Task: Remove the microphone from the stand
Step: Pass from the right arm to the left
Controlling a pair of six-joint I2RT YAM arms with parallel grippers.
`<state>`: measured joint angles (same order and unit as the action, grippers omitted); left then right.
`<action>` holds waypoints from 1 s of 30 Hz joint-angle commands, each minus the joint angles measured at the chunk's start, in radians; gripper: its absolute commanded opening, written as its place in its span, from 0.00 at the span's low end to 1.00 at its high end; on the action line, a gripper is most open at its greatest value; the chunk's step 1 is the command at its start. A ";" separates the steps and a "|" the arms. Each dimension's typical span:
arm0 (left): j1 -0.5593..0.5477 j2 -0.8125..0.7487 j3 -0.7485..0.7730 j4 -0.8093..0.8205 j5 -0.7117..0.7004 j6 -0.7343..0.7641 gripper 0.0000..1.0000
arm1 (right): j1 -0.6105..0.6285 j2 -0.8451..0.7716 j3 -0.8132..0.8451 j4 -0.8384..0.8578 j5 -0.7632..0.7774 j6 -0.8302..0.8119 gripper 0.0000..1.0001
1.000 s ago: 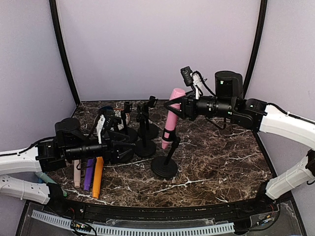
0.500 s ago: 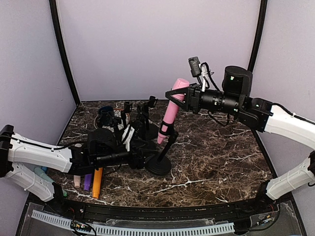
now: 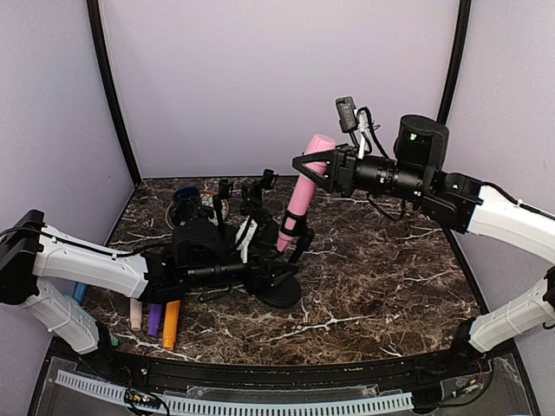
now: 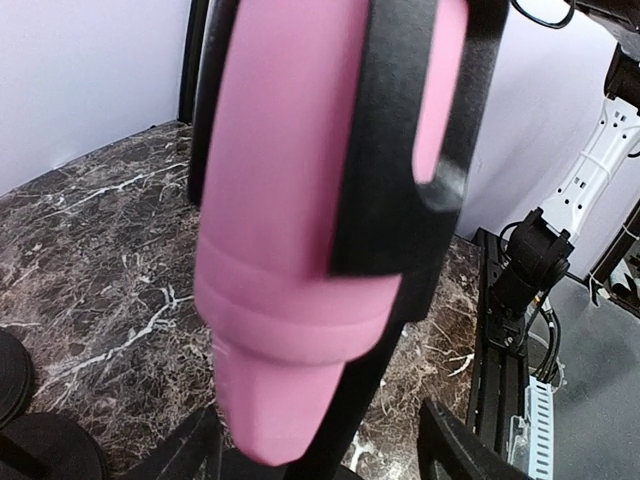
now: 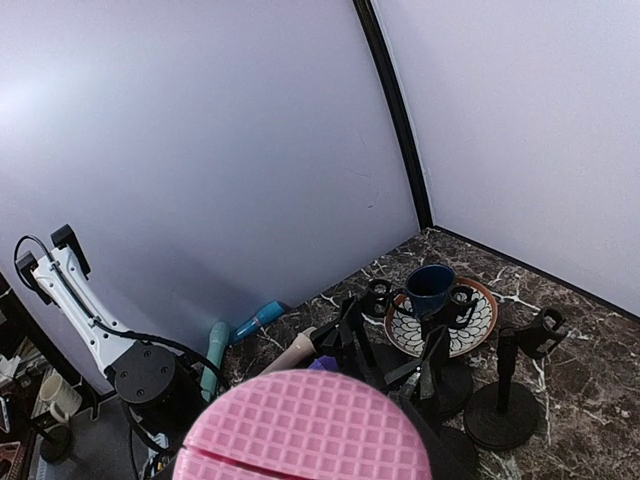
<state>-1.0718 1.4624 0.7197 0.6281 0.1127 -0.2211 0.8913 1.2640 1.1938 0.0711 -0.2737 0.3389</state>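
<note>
Your right gripper [image 3: 303, 172] is pressed together on the upper part of the pink microphone [image 3: 299, 204], near the centre of the top view. It reaches there from the right side of the frame. In the right wrist view you see only the waffled pink head [image 5: 305, 425] at the bottom edge, very close to the camera.

The microphone stands tilted, its head leaning to the upper right. Its lower part sits in the black clip [image 3: 297, 227] of the stand [image 3: 282, 293], whose round base rests on the marble table [image 3: 390, 286] just below the centre.

Your left gripper [image 3: 277, 276] comes in from the lower left and is held well above the table, at the stand's pole. Its jaws are spread. In the left wrist view the two fingers [image 4: 455, 455] show at the bottom edge, with the stand's pole between them and the clip [image 4: 400, 150] holding the microphone [image 4: 290, 200] right above. Whether the fingers touch the pole, you cannot tell from these views.

Behind the left arm, toward the upper left of the table, stand other black stands [image 3: 256, 208] and a blue cup [image 3: 185, 199]; the right wrist view shows this cup on a patterned plate [image 5: 485, 310]. At the lower left lie an orange bar [image 3: 172, 322], a purple one [image 3: 156, 319] and a beige one [image 3: 136, 314], side by side.
</note>
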 commanded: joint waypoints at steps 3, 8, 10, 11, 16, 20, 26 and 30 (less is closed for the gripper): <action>-0.005 0.026 0.048 0.011 0.037 0.014 0.66 | 0.005 -0.053 0.010 0.166 -0.008 0.044 0.21; -0.005 0.029 0.046 -0.007 0.028 0.026 0.52 | 0.005 -0.051 0.013 0.167 0.014 0.045 0.21; -0.005 0.028 0.046 -0.023 0.022 0.035 0.47 | 0.006 -0.048 0.016 0.168 0.022 0.049 0.21; -0.005 0.028 0.046 -0.033 0.019 0.041 0.45 | 0.005 -0.046 0.017 0.169 0.024 0.052 0.21; -0.005 0.027 0.057 -0.067 0.014 0.051 0.32 | 0.006 -0.038 0.022 0.177 0.044 0.065 0.21; -0.007 0.024 0.059 -0.093 0.003 0.058 0.19 | 0.005 -0.035 0.023 0.171 0.074 0.072 0.22; -0.009 0.007 0.051 -0.095 -0.011 0.061 0.01 | 0.005 -0.019 0.021 0.147 0.125 0.084 0.45; -0.010 -0.008 0.055 -0.110 -0.021 0.082 0.00 | 0.005 0.004 -0.005 0.156 0.140 0.114 0.72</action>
<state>-1.0893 1.4956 0.7555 0.5488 0.1226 -0.1364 0.8940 1.2671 1.1896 0.0906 -0.1741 0.4141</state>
